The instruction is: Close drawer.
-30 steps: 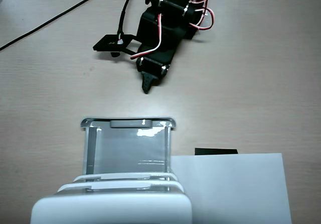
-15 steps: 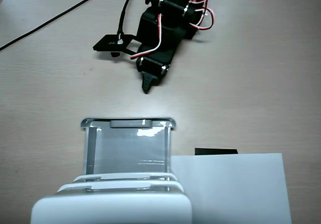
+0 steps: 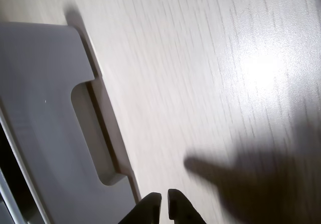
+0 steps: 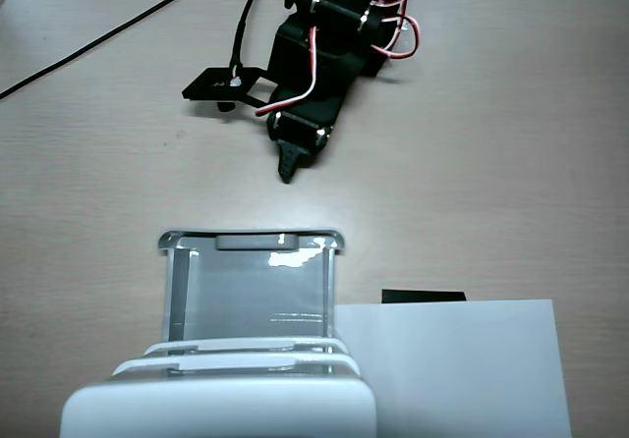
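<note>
- One drawer [image 4: 253, 279] is pulled out, in the lower middle of the fixed view, and it sticks out toward the arm from one white cabinet [image 4: 218, 409] at the bottom edge.
- Two more white drawer fronts [image 4: 246, 355] sit stacked behind it, pushed in.
- The drawer is a translucent grey-clear tray with a rounded pale front rim and one small flat grey handle tab [image 4: 257, 242] at the middle of that rim.
- In the wrist view the grey front [image 3: 45, 108] fills the left side, with a notch cut in its edge.
- One gripper [image 4: 289, 168] hangs in the upper middle, apart from the drawer; its black fingertips [image 3: 151, 209] are nearly pressed together with a thin slit between them, holding nothing.
- One white paper sheet [image 4: 452, 369] lies at lower right, just beside the drawer.
</note>
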### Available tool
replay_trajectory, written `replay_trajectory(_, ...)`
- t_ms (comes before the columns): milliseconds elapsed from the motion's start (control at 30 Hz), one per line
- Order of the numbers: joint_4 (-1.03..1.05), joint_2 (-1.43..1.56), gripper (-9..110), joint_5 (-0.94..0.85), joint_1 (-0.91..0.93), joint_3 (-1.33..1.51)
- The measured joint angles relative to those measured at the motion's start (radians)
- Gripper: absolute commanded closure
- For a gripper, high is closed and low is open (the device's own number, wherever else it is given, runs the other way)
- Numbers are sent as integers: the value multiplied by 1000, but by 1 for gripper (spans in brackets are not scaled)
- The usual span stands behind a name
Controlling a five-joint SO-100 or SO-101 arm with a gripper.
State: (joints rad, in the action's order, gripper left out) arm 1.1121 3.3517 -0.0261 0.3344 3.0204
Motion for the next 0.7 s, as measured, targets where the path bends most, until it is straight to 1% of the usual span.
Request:
replay_trajectory(333, -2, 0, 101, 0, -2, 0)
replay_trajectory(700, -120, -2, 101, -78, -3, 8)
